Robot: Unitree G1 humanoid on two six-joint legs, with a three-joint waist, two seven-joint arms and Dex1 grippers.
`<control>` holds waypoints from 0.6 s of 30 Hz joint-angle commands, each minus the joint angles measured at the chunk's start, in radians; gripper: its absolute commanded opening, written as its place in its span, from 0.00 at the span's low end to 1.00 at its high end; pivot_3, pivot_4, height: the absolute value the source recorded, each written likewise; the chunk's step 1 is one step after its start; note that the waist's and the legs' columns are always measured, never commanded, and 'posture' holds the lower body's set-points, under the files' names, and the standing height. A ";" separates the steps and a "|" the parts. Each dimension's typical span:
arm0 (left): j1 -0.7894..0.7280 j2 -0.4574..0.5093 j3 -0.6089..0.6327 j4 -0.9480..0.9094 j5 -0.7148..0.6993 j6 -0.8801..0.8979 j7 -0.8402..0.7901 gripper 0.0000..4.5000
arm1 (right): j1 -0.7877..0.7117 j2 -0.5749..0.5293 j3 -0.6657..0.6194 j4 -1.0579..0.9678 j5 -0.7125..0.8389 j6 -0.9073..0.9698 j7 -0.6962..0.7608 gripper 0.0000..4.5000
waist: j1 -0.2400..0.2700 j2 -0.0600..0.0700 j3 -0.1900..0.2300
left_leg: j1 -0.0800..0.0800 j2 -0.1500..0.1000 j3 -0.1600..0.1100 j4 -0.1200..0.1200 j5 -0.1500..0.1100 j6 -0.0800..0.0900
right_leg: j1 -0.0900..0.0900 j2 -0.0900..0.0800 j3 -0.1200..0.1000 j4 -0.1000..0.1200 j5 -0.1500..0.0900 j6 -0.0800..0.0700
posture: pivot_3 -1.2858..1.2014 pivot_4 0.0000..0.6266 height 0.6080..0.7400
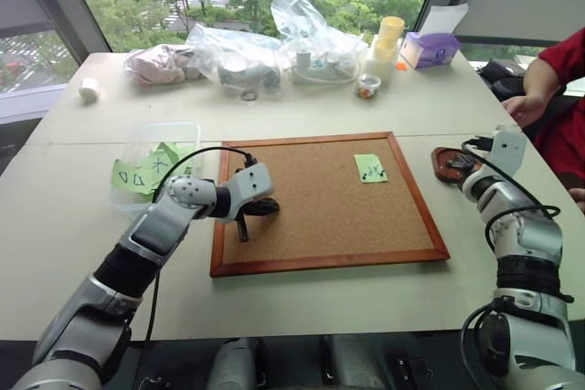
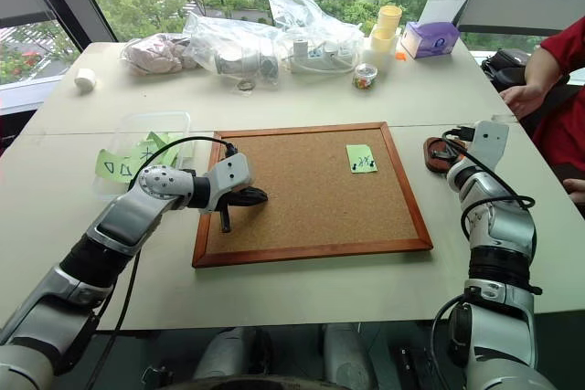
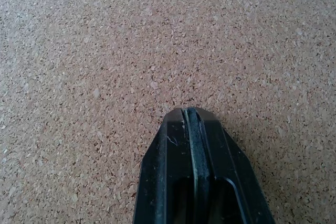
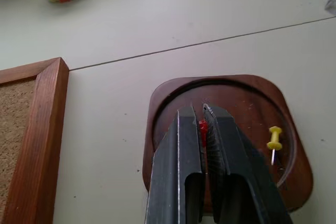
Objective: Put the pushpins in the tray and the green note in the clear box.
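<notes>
The green note (image 1: 370,168) lies flat on the corkboard (image 1: 320,216), toward its far right corner. To the right of the board sits the reddish-brown tray (image 4: 157,103), with a yellow pushpin (image 4: 273,137) lying in it. My right gripper (image 4: 202,111) hangs over the tray's middle, its fingers nearly together on a red pushpin (image 4: 202,128). My left gripper (image 1: 267,207) is shut and empty, low over the board's left part. The clear box (image 1: 160,134) stands left of the board and holds a bunch of green slips (image 1: 146,171).
A person in a red sleeve (image 1: 558,70) sits at the right edge, one hand (image 1: 523,109) on the table near the tray. Clear bags (image 1: 274,52), a small jar of coloured pins (image 1: 367,86), yellow cups (image 1: 391,34) and a purple tissue box (image 1: 430,47) line the far side.
</notes>
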 commanded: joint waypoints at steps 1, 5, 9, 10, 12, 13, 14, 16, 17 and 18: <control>0.018 0.009 -0.017 0.026 0.042 0.026 0.009 0.00 | -0.035 -0.014 -0.010 0.038 -0.010 -0.050 0.002 0.35 | 0.001 0.000 0.000 | 0.000 0.000 0.000 0.000 0.000 0.000 | 0.000 0.000 0.000 0.000 0.000 0.000 | 0.52 0.24 0.96; 0.023 0.007 -0.014 0.019 0.043 0.031 0.012 0.00 | -0.048 -0.016 -0.005 0.078 -0.020 -0.074 0.001 0.74 | 0.000 0.000 0.000 | 0.000 0.000 0.000 0.000 0.000 0.000 | 0.000 0.000 0.000 0.000 0.000 0.000 | 0.52 0.24 0.96; 0.025 0.007 -0.011 0.012 0.042 0.039 0.013 0.00 | -0.056 -0.022 -0.012 0.089 -0.019 -0.092 0.003 0.99 | 0.000 0.000 0.000 | 0.000 0.000 0.000 0.000 0.000 0.000 | 0.000 0.000 0.000 0.000 0.000 0.000 | 0.52 0.24 0.96; 0.025 0.006 -0.011 0.011 0.042 0.039 0.014 0.00 | -0.056 -0.023 -0.015 0.087 -0.016 -0.096 0.005 0.99 | 0.000 0.000 0.000 | 0.000 0.000 0.000 0.000 0.000 0.000 | 0.000 0.000 0.000 0.000 0.000 0.000 | 0.52 0.24 0.96; 0.026 0.006 -0.011 0.011 0.042 0.041 0.016 0.00 | -0.057 -0.024 -0.018 0.085 -0.013 -0.101 0.008 0.99 | 0.000 0.000 0.000 | 0.000 0.000 0.000 0.000 0.000 0.000 | 0.000 0.000 0.000 0.000 0.000 0.000 | 0.52 0.24 0.96; 0.026 0.005 -0.011 0.011 0.042 0.041 0.016 0.00 | -0.057 -0.024 -0.022 0.081 -0.009 -0.103 0.009 0.99 | 0.000 0.000 0.000 | 0.000 0.000 0.000 0.000 0.000 0.000 | 0.000 0.000 0.000 0.000 0.000 0.000 | 0.52 0.24 0.96; 0.026 0.004 -0.012 0.011 0.042 0.040 0.016 0.00 | -0.057 -0.023 -0.024 0.079 -0.006 -0.104 0.009 0.99 | 0.000 0.000 0.000 | 0.000 0.000 0.000 0.000 0.000 0.000 | 0.000 0.000 0.000 0.000 0.000 0.000 | 0.52 0.24 0.96; 0.026 0.002 -0.014 0.013 0.042 0.038 0.017 0.00 | -0.057 -0.017 -0.036 0.063 0.009 -0.108 0.011 0.99 | 0.000 0.000 0.000 | 0.000 0.000 0.000 0.000 0.000 0.000 | 0.000 0.000 0.000 0.000 0.000 0.000 | 0.52 0.24 0.96; 0.026 0.001 -0.016 0.013 0.043 0.037 0.017 0.00 | -0.059 -0.013 -0.047 0.053 0.021 -0.106 0.004 0.99 | 0.000 0.000 0.000 | 0.000 0.000 0.000 0.000 0.000 0.000 | 0.000 0.000 0.000 0.000 0.000 0.000 | 0.52 0.24 0.96; 0.026 0.001 -0.016 0.013 0.043 0.036 0.016 0.00 | -0.059 -0.012 -0.054 0.048 0.022 -0.110 -0.008 0.99 | 0.001 0.000 0.000 | 0.000 0.000 0.000 0.000 0.000 0.000 | 0.000 0.000 0.000 0.000 0.000 0.000 | 0.52 0.24 0.96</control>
